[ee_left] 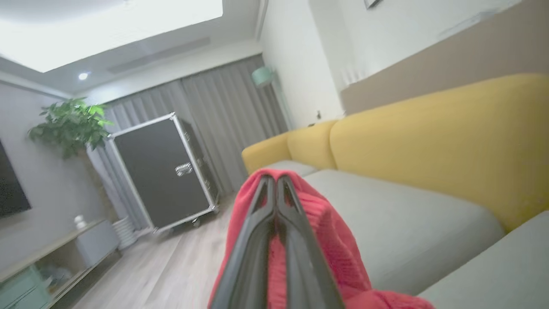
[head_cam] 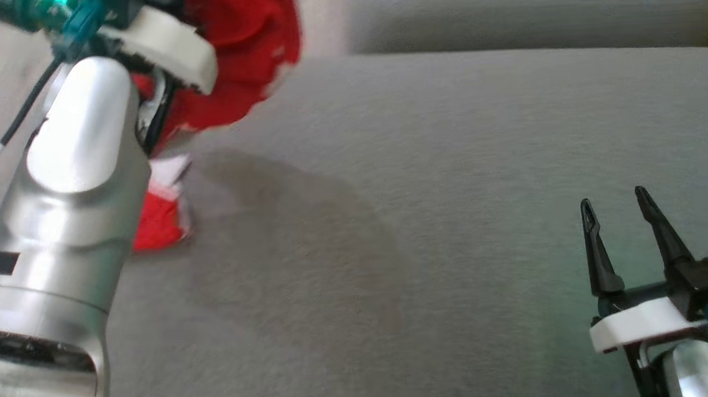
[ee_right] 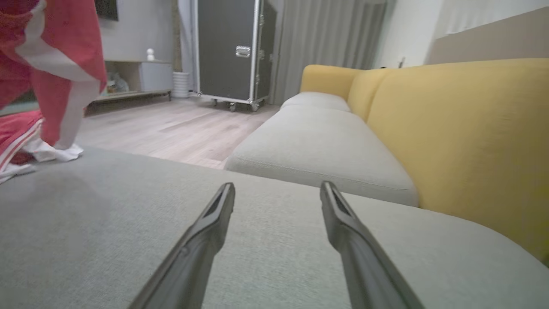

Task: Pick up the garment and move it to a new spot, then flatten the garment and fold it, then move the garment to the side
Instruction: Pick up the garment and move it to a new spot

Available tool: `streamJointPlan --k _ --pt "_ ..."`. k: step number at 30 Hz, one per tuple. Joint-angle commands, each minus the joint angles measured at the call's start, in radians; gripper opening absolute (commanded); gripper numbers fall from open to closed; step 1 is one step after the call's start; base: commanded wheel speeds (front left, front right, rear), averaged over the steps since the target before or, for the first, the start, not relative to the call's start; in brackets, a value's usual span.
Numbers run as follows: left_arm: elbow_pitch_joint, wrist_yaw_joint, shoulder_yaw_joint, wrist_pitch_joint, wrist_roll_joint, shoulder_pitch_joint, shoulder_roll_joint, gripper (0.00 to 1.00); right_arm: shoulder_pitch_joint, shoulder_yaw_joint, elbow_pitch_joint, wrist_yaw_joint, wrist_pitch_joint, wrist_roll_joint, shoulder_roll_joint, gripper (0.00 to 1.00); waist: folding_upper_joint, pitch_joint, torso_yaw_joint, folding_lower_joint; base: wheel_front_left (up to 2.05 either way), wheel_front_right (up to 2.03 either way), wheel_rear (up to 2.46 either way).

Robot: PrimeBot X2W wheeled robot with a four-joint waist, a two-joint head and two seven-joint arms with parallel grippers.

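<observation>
**Small bite, trailing cloth**

Grey cushion (head_cam: 453,185) takes most of the head view. The red garment (head_cam: 238,51) hangs at the far left behind the left arm (head_cam: 72,181), with its low end touching the cushion. The right gripper (head_cam: 613,199) stands wide apart and empty.

Left wrist view: the left gripper (ee_left: 274,180) is closed tight on the garment. The bite looks small, so a quick swing may pull the cloth out.

Right wrist view: the white end of the garment lies on the cushion edge, where I think it could catch and bunch.

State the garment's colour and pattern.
The garment is red with white stripes and panels, clearest in the right wrist view.
</observation>
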Motion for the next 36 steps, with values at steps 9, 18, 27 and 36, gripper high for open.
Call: streamJointPlan --k 9,18,27,36 --pt "-0.215 0.002 -0.083 0.083 -0.196 -0.021 0.034 0.0 -0.025 0.06 -0.035 -0.001 -0.004 0.067 -0.003 1.0 -0.0001 -0.089 -0.255 0.0004 0.0 0.0 0.0" --pt "-0.192 0.002 -0.27 0.035 -0.312 0.244 0.029 0.0 -0.033 0.104 -0.038 -0.001 -0.004 0.094 -0.003 1.0 -0.0001 -0.011 -0.341 0.0004 0.0 0.0 0.0" --pt "-0.078 0.104 -0.188 -0.086 -0.294 0.494 -0.021 1.0 -0.029 0.148 -0.035 -0.001 -0.004 0.106 -0.003 1.0 -0.0001 0.004 -0.317 0.0004 0.0 0.0 0.0" --pt "-0.489 0.246 0.08 -0.086 -0.024 0.861 -0.077 1.0 0.05 0.111 -0.036 -0.001 -0.004 0.135 -0.003 1.0 -0.0001 -0.095 -0.165 0.0004 0.0 0.0 0.0"
